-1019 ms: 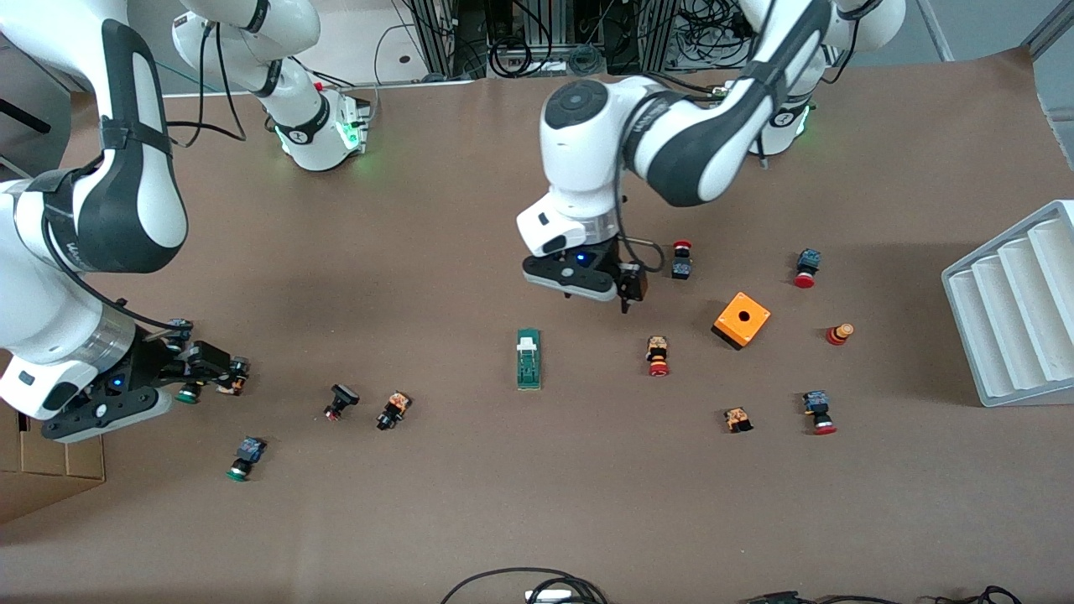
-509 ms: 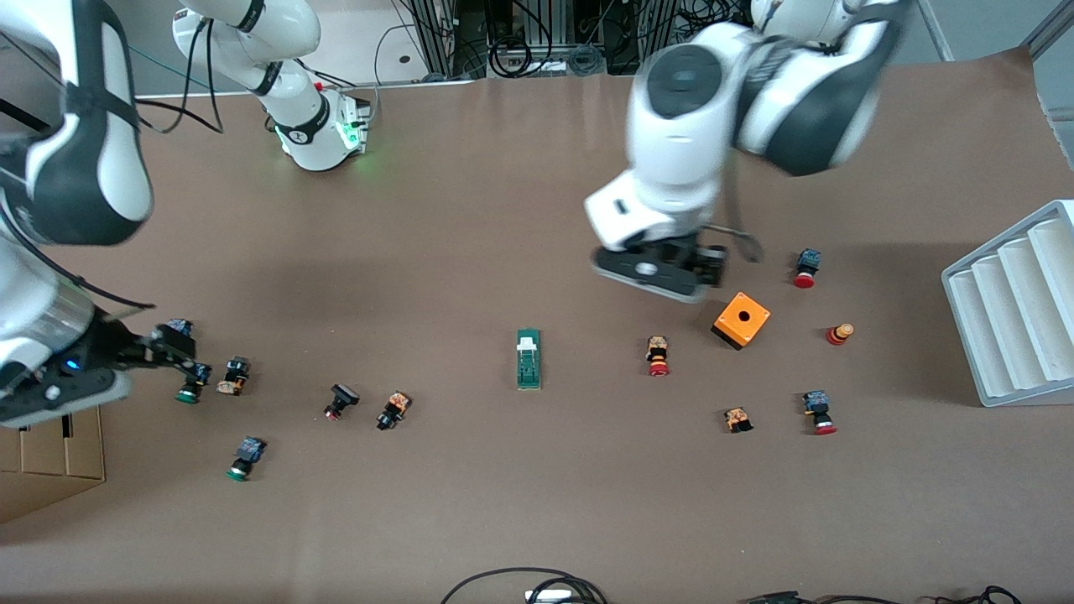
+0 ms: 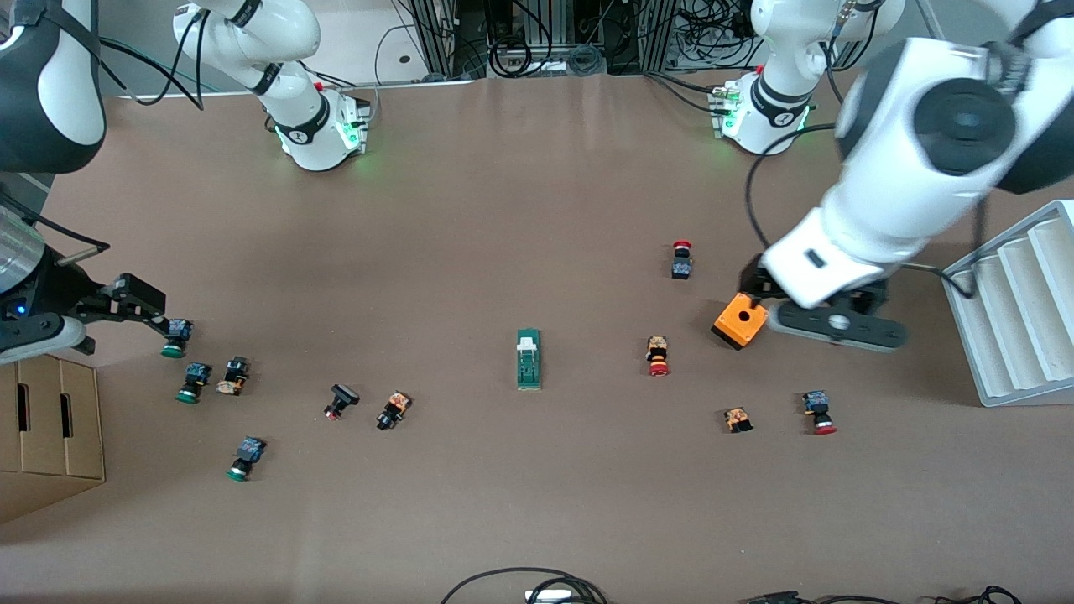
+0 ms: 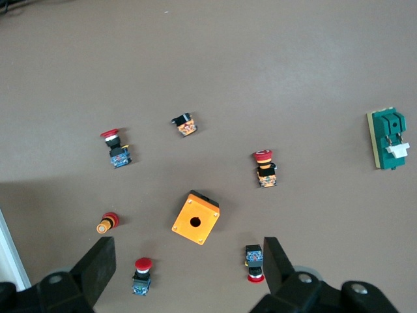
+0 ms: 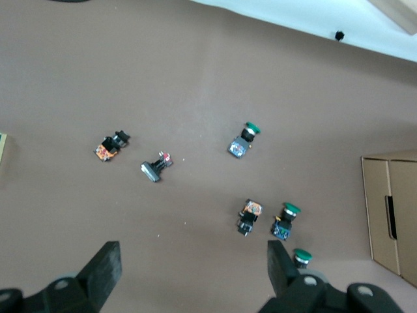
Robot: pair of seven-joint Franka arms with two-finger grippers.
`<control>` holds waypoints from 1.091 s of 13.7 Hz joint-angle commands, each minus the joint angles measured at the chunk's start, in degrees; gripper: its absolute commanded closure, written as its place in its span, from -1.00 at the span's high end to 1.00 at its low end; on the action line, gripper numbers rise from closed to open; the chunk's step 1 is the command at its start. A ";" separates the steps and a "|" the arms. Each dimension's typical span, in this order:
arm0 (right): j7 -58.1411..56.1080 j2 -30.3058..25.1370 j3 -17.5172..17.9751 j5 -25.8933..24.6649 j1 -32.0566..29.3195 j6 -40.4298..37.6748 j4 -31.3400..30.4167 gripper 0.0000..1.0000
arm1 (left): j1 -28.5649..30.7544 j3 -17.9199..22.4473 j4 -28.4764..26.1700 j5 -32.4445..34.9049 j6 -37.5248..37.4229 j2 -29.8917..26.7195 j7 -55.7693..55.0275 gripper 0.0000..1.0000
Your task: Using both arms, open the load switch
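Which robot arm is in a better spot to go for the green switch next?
Probably the left. Its open claw hangs over the orange box, with the load switch in its wrist view. The right claw, also open, is out at the table's end over the green buttons.

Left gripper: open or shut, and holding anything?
Open and empty: the left gripper has fingers spread wide, hanging above the orange box.

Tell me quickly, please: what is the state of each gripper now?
Left gripper: open, holding nothing, above the orange box.
Right gripper: open, holding nothing, above the green-capped buttons.
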 commanded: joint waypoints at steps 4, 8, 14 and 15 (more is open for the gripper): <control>1.17 0.38 0.79 -1.11 -0.93 -1.98 -0.06 1.00 | -0.06 11.40 -18.05 -4.13 5.18 -13.78 9.14 1.00; 1.17 0.83 0.88 -1.11 -0.49 -2.06 -0.06 1.00 | 3.02 11.59 -19.20 -4.13 4.48 -14.93 8.53 1.00; 1.26 1.35 0.88 -0.85 -0.84 -2.07 -0.14 1.00 | 2.85 11.50 -16.56 -3.60 3.25 -12.82 8.62 1.00; 1.26 1.61 0.88 -0.85 -0.84 -1.89 -0.15 1.00 | 2.84 11.50 -16.56 -3.60 3.25 -12.82 8.62 1.00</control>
